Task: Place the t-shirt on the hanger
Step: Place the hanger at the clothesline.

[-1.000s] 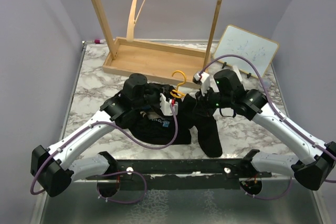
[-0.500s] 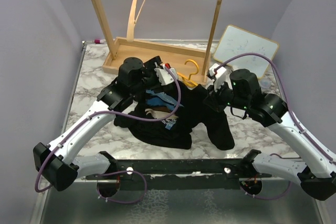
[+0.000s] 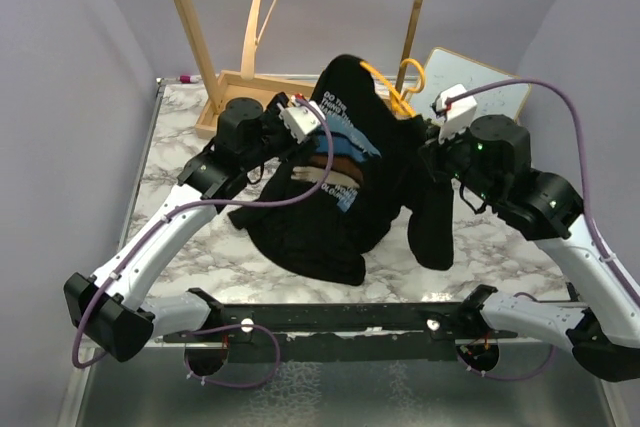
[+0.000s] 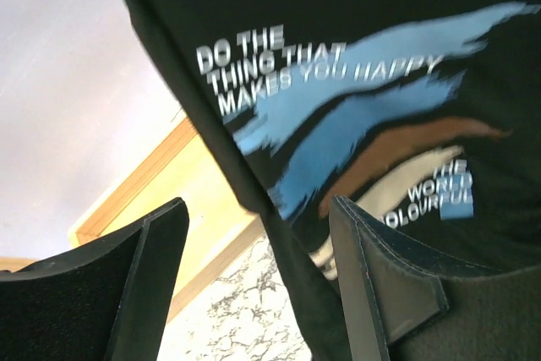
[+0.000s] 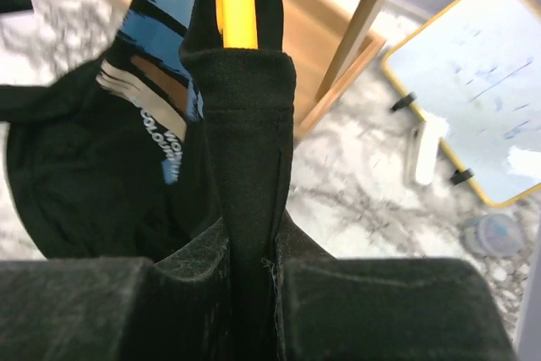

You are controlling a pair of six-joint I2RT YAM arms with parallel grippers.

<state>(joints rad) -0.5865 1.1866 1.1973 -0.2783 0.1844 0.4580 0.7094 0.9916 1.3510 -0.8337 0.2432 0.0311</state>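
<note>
Above the marble table (image 3: 175,182), the t-shirt (image 3: 335,197) hangs in the air between the two arms, its printed front turned toward the overhead camera. Its long axis runs on a slant. The highest bulge of cloth sits at the far side near the wooden rack (image 3: 290,112), and the body falls from there toward the near left, where the lower hem reaches the tabletop (whether it rests there or just clears it, I cannot tell). The white lettering slants with it, its top line nearest the high point.

The hanger (image 3: 383,85) is partly inside the shirt. One yellow-orange arm shows bare, slanting from the top of the cloth down toward the right. Its hook curls just beyond, beside the rack's right post.

The right gripper (image 5: 245,251) is clamped on a thick upright fold of black cloth. In its wrist view the hanger's yellow bar comes out of the top of that fold, directly above the fingers (image 5: 380,302). A loose part of the shirt hangs below this gripper toward the near edge.

The left gripper (image 4: 255,209) has its fingers (image 4: 139,285) spread wide. The shirt's side edge drops through the gap between them, and nothing is pinched.

A whiteboard (image 3: 470,92) sits at the far right of the table.
</note>
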